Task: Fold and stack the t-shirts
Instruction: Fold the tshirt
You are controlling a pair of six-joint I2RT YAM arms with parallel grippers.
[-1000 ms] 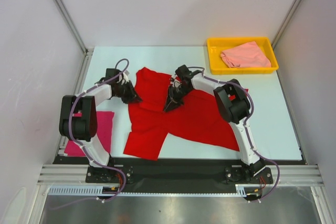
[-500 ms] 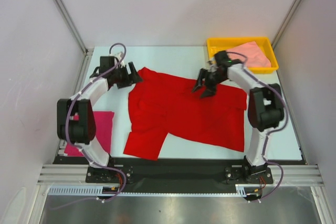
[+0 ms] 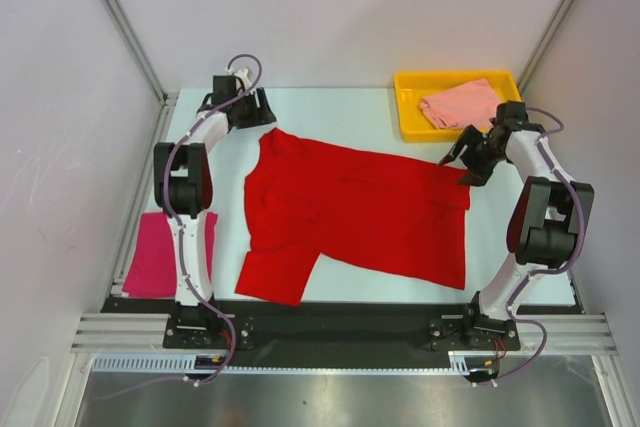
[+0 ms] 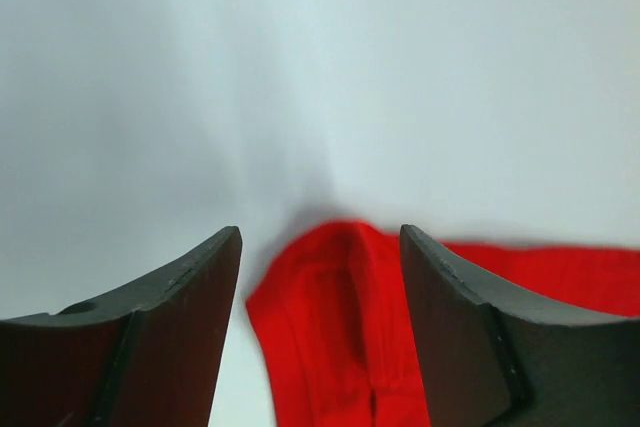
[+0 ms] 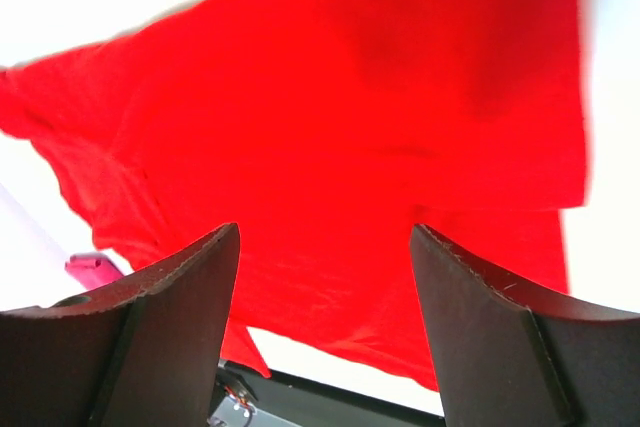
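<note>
The bright red t-shirt point(image 3: 350, 212) lies spread across the middle of the table, one sleeve sticking out at its near left. My left gripper point(image 3: 262, 109) hovers open just beyond its far left corner; in the left wrist view that corner point(image 4: 340, 327) shows between the open fingers point(image 4: 180, 327), untouched. My right gripper point(image 3: 462, 165) is open above the shirt's far right corner, and the red cloth point(image 5: 350, 127) fills the right wrist view below its spread fingers point(image 5: 480, 327). The magenta t-shirt point(image 3: 160, 252) lies folded at the near left. The salmon t-shirt point(image 3: 462, 104) sits crumpled in the tray.
The yellow plastic tray point(image 3: 407, 97) stands at the far right corner, close behind my right gripper. White walls with metal posts close in the table on three sides. A black rail runs along the near edge by the arm bases.
Both grippers opened and let go of the red shirt, then moved away, the left to the far side and the right to the right. The left arm now sits at the far left, the right arm beside the tray.
</note>
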